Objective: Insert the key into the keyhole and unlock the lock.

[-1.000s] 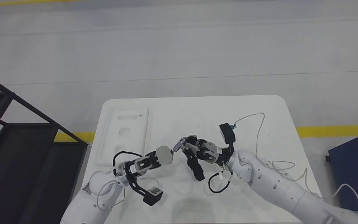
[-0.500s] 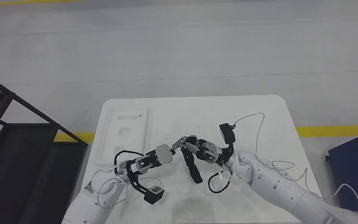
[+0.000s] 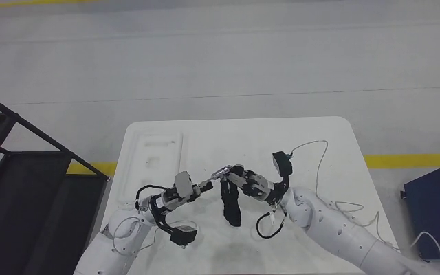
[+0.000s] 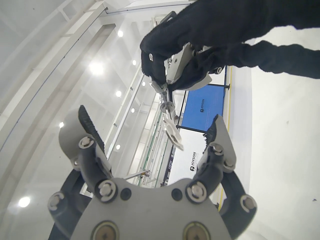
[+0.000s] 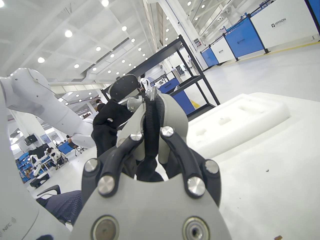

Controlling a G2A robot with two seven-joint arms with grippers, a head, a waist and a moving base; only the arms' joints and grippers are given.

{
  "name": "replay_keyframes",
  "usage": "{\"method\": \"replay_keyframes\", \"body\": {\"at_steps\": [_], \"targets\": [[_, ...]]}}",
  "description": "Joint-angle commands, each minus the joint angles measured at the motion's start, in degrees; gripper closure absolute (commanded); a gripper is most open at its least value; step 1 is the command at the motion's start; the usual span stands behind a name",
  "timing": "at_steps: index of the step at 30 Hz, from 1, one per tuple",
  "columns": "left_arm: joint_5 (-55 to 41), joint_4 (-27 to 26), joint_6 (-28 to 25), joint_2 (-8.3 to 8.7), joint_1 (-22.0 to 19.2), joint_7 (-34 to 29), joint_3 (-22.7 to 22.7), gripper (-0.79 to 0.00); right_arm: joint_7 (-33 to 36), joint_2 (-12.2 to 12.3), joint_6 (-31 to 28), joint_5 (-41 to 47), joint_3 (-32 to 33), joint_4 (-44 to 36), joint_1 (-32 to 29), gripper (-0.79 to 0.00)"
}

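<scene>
My right gripper (image 3: 232,180) is shut on the silver lock (image 4: 178,61), held above the table's middle. Black cloth (image 3: 230,204) covers its fingers and hangs down from it. The lock's metal tip (image 5: 151,92) pokes out past the shut fingertips. A silver key (image 4: 173,134) sticks straight out of the lock's keyhole. My left gripper (image 4: 150,116) is open, and the key is between its fingers without touching either. In the top view my left gripper (image 3: 198,187) sits just left of the lock (image 3: 221,174).
A white foam tray (image 3: 159,148) with moulded pockets lies at the table's back left, also seen as the tray (image 5: 250,116). A thin cable (image 3: 309,148) loops over the white table (image 3: 330,137). A black rack (image 3: 34,185) stands off the table's left side.
My left gripper has drawn back to the left, away from the lock. The right gripper with the lock and hanging cloth has barely moved.
</scene>
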Motion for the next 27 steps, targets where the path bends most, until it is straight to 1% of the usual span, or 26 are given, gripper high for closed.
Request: {"method": "replay_keyframes", "body": {"at_steps": [1,3,5,6,8,10,12,13,15,17,19,20,21,22,24,27], "targets": [[-3.1,0.5,-1.8,-0.01,0.2,-0.1,-0.4,-0.785,0.8,0.0,0.1,3.0,0.5,-0.5,-0.4,0.000],[-7.9,1.0,-5.3,-0.04,0.7,-0.9,-1.0,-0.785,1.7,0.0,0.1,5.9,1.2,-0.8,-0.5,0.000],[-15.3,0.5,-11.3,-0.03,1.5,-1.9,-1.9,-0.785,3.0,0.1,0.1,8.2,2.0,-0.6,-0.4,0.000],[-19.2,0.3,-15.5,0.05,2.1,-2.8,-2.5,-0.785,3.8,0.1,0.1,9.0,2.4,-0.2,-0.3,0.000],[-27.8,-1.0,-27.0,0.34,3.4,-5.7,-4.2,-0.785,5.2,0.0,0.1,10.4,3.3,0.6,0.0,0.000],[-34.8,-2.6,-37.1,0.77,4.4,-9.6,-6.7,-0.785,6.5,-0.1,0.1,11.8,4.1,1.6,0.1,0.000],[-41.0,-4.4,-44.2,1.10,5.5,-11.0,-9.1,-0.785,7.9,-0.4,0.8,12.2,4.9,2.7,0.5,0.000],[-45.4,-4.5,-49.9,1.25,6.4,-12.5,-9.6,-0.785,8.7,-0.5,1.9,11.7,5.4,3.4,0.9,0.000],[-52.6,-5.3,-58.3,1.58,7.0,-16.1,-11.6,-0.785,9.5,-0.9,3.9,11.3,6.1,4.0,1.1,0.000],[-59.6,-5.3,-66.3,1.89,7.5,-20.8,-12.9,-0.785,10.1,-1.4,4.3,12.8,6.3,4.5,1.0,0.000],[-65.0,-5.5,-70.5,2.08,7.8,-24.6,-14.1,-0.785,11.1,-2.0,4.2,14.4,6.4,5.1,1.2,0.000],[-67.4,-5.6,-71.8,2.15,8.0,-26.4,-14.6,-0.785,11.6,-2.4,3.7,15.8,6.4,5.5,1.3,0.000],[-68.8,-5.9,-71.9,2.21,8.1,-27.6,-15.2,-0.785,12.4,-2.7,3.6,16.7,6.3,6.2,1.6,0.000],[-69.2,-6.2,-71.2,2.23,8.3,-28.5,-15.9,-0.785,13.1,-3.0,3.6,17.8,6.3,6.9,1.9,0.000],[-65.7,-6.9,-66.5,2.22,9.2,-29.3,-17.2,-0.785,14.4,-3.8,2.6,20.8,6.0,7.8,2.3,0.000],[-65.7,-6.9,-66.5,2.22,9.2,-29.3,-17.2,-0.785,15.9,-4.4,1.3,22.9,5.8,8.8,2.9,0.000]]}}
